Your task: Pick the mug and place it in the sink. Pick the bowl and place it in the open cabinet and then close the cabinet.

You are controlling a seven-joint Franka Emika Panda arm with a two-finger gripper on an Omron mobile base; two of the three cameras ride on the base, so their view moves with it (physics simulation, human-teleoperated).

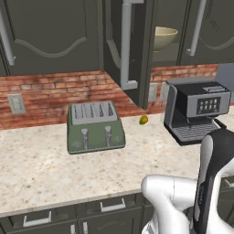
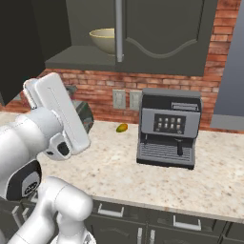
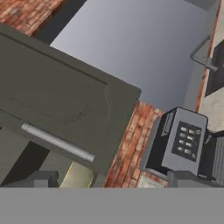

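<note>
Bowl [image 1: 163,37], one, wide, shallow and cream, sits on the shelf inside the open cabinet [image 1: 132,43], which is dark charcoal with an arched panel door and a long vertical silver bar handle [image 1: 125,41]. That door stands swung out toward the room, edge-on in my left base view.

Going left to right along the speckled beige stone counter [image 1: 41,169]: one white wall outlet [image 1: 16,103] on the red brick backsplash [image 1: 55,91], then one sage-green four-slot toaster [image 1: 95,126] with two front levers, boxy with rounded corners. Just right of it lies one small yellow-green fruit [image 1: 143,119], rounded, apart from both neighbours. Next stands one grey and black coffee machine [image 1: 196,109], angular, with a button panel and a ribbed drip tray. Two more outlets [image 2: 127,99] sit on the brick behind it. Below the counter run dark drawers [image 1: 107,205] with horizontal silver handles.

My jaws stand wide apart, holding nothing; my fingertips [image 3: 41,179] are two dark stubs in the hand view, pointing up toward the closed neighbouring cabinet door [image 3: 61,109].
</note>
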